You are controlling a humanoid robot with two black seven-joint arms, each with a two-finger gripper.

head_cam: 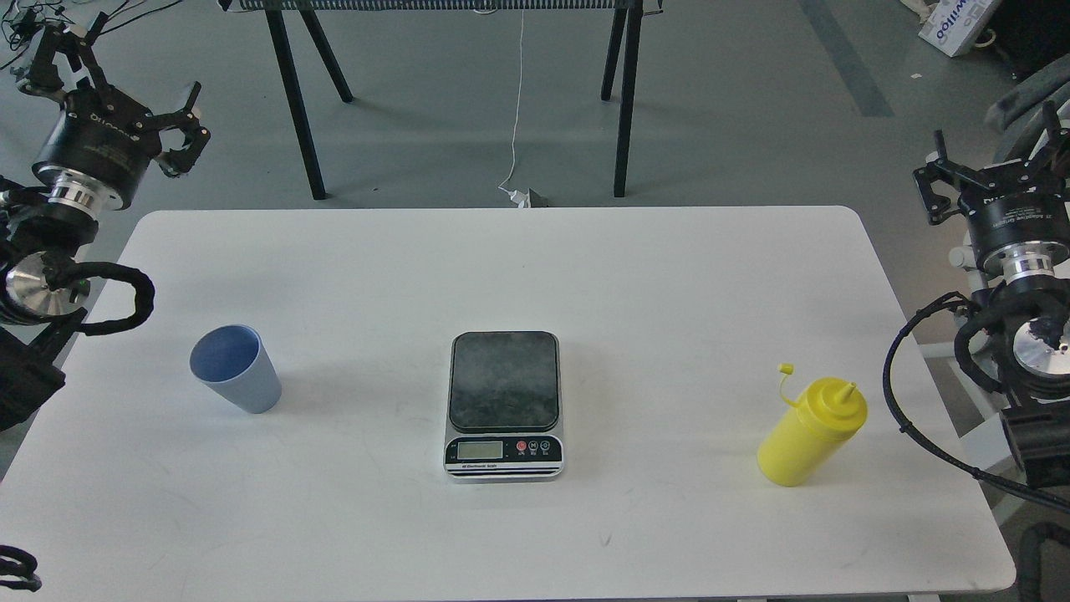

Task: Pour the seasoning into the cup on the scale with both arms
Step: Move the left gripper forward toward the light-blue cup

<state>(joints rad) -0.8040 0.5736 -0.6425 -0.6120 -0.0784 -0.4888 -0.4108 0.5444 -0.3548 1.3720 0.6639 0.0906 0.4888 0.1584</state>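
Head view is showing a smooth white bench (351, 276) with rounded corners, standing on a grey floor (736, 92). At the far left, the left end effector (180, 125) is hovering above the floor just off the bench's back left corner; its black claw-like fingers are standing spread apart with nothing between them, and behind them a thick black cylinder is ending in a shiny silver ring. A looping black corrugated cable is hanging beneath that arm.

On the left part of the bench, a light-blue cup (236, 369) is sitting upright, plastic, tapering toward its base, with a round open mouth. At the middle, well apart from the cup, the scale (504, 405) is lying flat: a dark grey glossy platform with rounded corners, mottled by reflections, and a silver front strip carrying a small pale display and round buttons. Nothing is resting on the platform.

Further right, the yellow squeeze bottle (809, 432) is standing near the bench's right edge, its matte plastic body round and its cone nozzle bare, while the small cap is dangling off a thin tether to the left.

At the far right, the right end effector (991, 171) is hovering off the bench edge; its dark fingers are spread wide apart with nothing between them.
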